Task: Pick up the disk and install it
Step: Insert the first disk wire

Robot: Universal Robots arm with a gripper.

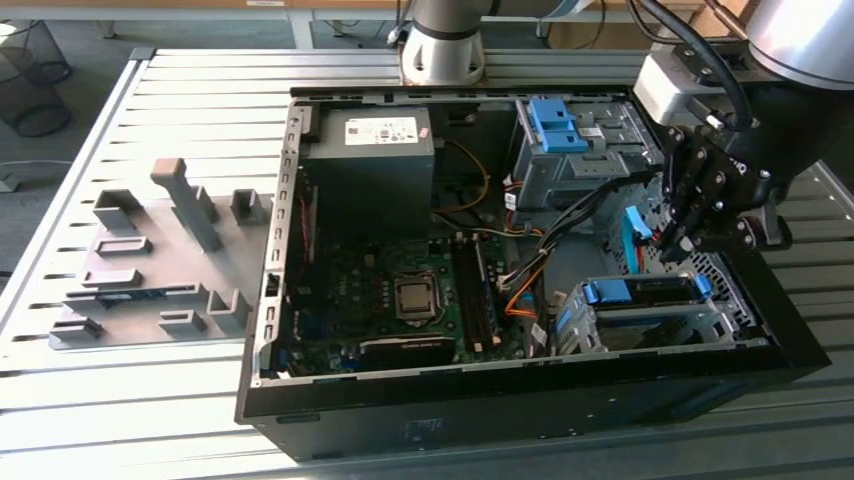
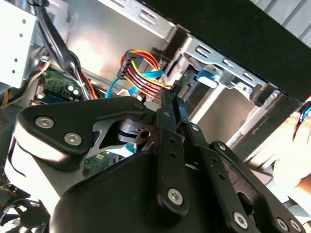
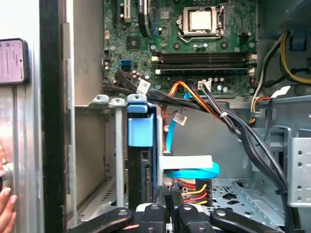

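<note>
Grey slatted worktop [image 1: 174, 410] carries an open computer case [image 1: 534, 400]; wire baskets [image 1: 34, 85] stand behind. Claw [image 1: 674, 250], fingers together, hangs inside beside the blue-railed disk [image 1: 641, 292] in its bay.

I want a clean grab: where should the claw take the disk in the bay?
Probably pinch the disk across its thin exposed edge at the blue rail, coming straight in from the case's open side; the bay walls cover its faces.
</note>
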